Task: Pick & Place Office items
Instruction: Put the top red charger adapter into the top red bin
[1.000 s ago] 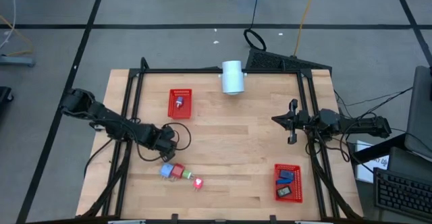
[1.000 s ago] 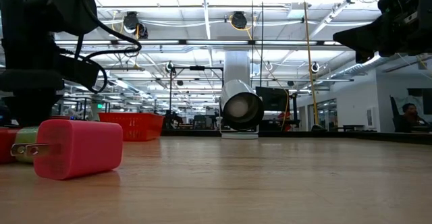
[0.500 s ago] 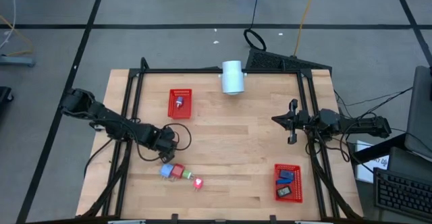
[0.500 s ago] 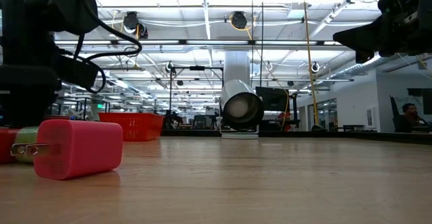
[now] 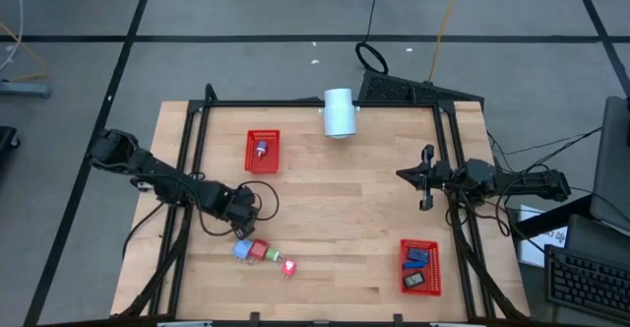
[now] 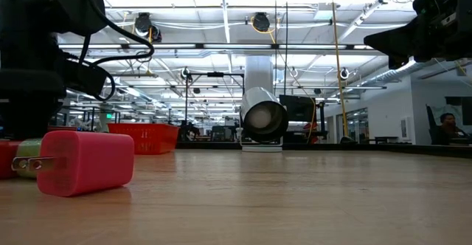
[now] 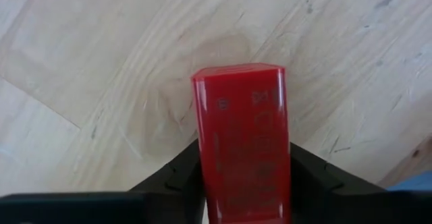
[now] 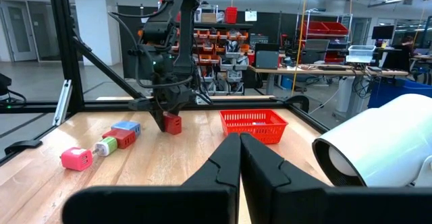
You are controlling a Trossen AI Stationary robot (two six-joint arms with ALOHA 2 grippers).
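Wooden table holds two red baskets. At its left, the left gripper pinches a red piece standing on the wood. Next it likely must lift it toward a basket. The right gripper waits, pressed together.

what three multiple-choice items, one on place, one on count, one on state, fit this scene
1. Where does the white cylinder lie?
A. at the table's far edge
B. inside a basket
C. beside the pink plug

2. How many red baskets are on the table?
A. one
B. two
C. three

3. What is the left tool doing?
A. hanging open over a basket
B. closing on a red block
C. holding the cylinder

Answers: 1 A, the high view shows it at the far edge, in the middle. 2 B, one basket far left, one near right. 3 B, the left wrist view shows the red block between its fingers on the wood.
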